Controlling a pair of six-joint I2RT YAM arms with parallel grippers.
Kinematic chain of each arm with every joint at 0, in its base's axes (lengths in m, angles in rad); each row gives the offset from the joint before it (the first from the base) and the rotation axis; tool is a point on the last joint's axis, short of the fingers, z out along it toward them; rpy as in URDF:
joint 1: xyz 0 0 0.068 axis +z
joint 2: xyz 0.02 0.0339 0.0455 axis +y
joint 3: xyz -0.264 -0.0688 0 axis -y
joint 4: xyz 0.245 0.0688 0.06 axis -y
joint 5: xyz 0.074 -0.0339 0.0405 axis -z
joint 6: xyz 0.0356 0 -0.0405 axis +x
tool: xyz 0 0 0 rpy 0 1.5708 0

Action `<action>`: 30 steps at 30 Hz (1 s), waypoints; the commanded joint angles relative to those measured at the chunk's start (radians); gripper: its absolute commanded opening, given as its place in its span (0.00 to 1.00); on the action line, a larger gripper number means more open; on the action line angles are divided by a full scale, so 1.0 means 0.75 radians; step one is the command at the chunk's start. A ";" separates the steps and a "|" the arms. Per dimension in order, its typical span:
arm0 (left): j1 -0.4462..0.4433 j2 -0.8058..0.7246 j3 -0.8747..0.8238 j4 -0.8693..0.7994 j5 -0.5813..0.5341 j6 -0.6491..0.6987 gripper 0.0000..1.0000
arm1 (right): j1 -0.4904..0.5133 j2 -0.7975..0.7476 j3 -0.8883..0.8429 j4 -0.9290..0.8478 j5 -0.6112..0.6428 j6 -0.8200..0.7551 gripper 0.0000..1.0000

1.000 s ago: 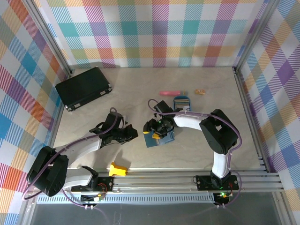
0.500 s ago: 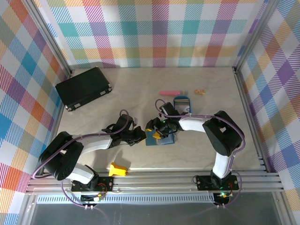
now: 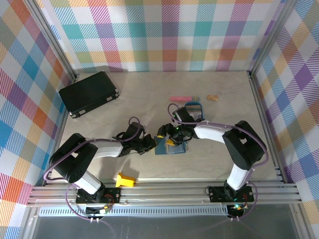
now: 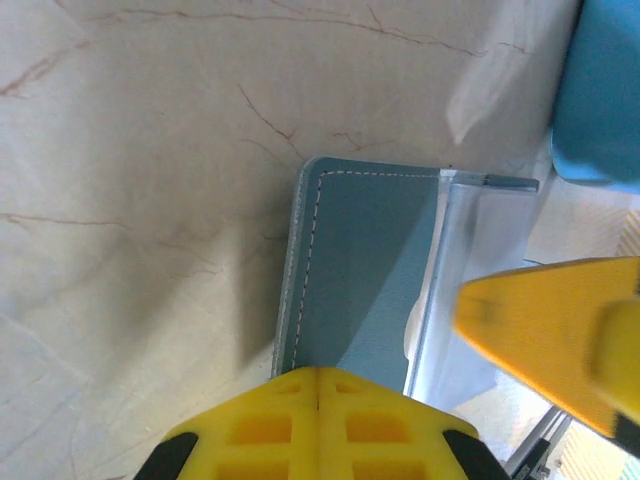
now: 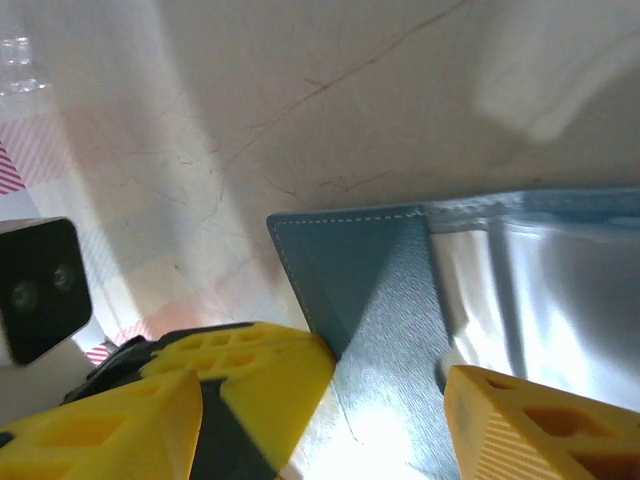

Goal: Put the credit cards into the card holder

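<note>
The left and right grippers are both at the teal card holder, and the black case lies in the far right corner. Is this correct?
No: the black case lies in the far left corner, as the top view shows. The left gripper and right gripper are both at the teal card holder.

The teal card holder [image 3: 170,146] lies open near the middle of the table [image 3: 124,109], a little toward the near side. White stitching edges its cover, and glossy clear sleeves [image 5: 540,290] show inside.
</note>
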State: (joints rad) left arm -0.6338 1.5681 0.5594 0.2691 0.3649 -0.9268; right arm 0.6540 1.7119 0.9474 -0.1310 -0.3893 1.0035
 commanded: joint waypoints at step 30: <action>-0.014 0.047 0.050 -0.024 0.006 0.067 0.00 | -0.021 0.035 0.195 -0.580 0.305 -0.583 0.67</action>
State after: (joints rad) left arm -0.6342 1.5959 0.5804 0.2642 0.3618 -0.8932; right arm 0.6296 1.7210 1.0691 -0.5407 -0.1677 0.5858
